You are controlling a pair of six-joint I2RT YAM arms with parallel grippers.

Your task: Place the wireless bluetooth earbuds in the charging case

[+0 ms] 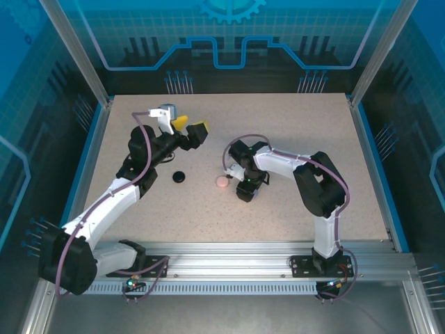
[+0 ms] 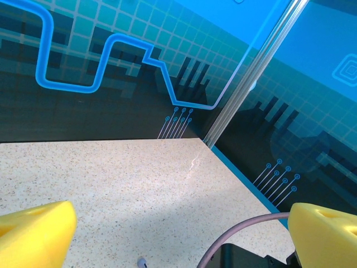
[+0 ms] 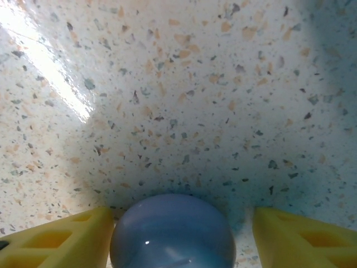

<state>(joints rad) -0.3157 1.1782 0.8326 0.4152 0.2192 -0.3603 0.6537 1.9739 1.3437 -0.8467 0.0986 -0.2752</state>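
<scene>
Straddling the round purple case (image 3: 172, 234) low on the worktop (image 1: 299, 118), the right claw (image 3: 182, 220) stands released, one yellow finger on each side and neither clearly touching (lid appears shut; whether earbuds lie inside cannot be told). Step judged: securing the case ahead of insertion; the next move calls for a centred squeeze on a smooth dome that may slip. Left claw (image 1: 189, 126) is spread wide, grasping nothing, raised toward the far side; pink case (image 1: 222, 182) sits just beside the right claw, black case (image 1: 179, 177) near, open worktop beyond and rightward, edges well apart.
</scene>
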